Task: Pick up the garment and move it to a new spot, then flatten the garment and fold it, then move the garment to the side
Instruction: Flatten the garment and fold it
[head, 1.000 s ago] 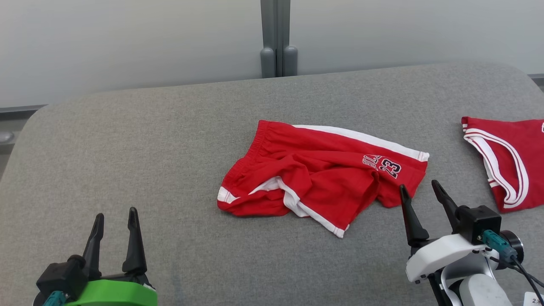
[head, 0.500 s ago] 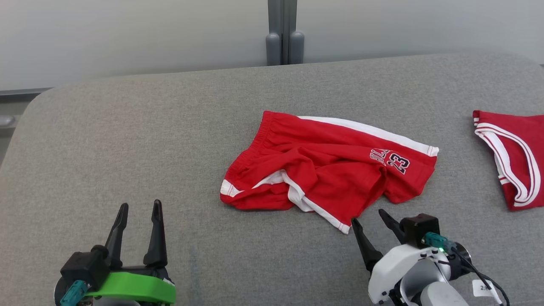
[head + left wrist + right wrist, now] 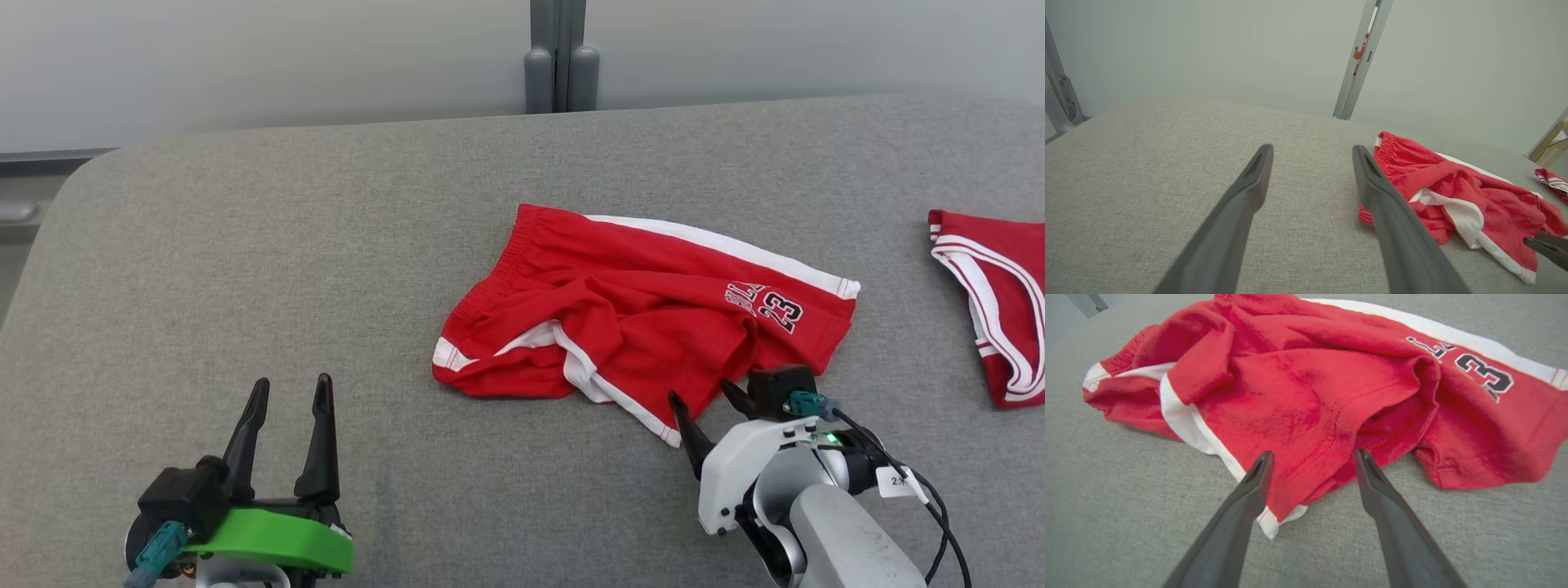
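**Right gripper open at the shorts' hem**

Red shorts lie crumpled in the middle of the worktop, waistband toward the left edge. Right fingers stand spread astride the white-trimmed near hem corner, grasping nothing. The left gripper, also spread and empty, hovers by the front edge, well apart. Another red garment sits at the right edge.

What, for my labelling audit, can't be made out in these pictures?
- Second red garment: the head view's right edge cuts it off; type unclear.
- Lettering beside the 23 on the red shorts: a fold hides part of it, head and right wrist views.
- Right hand: open, but whether its fingers touch the shorts' hem is unclear in either view.
- Paper tag on the right arm: print too small in the head view.
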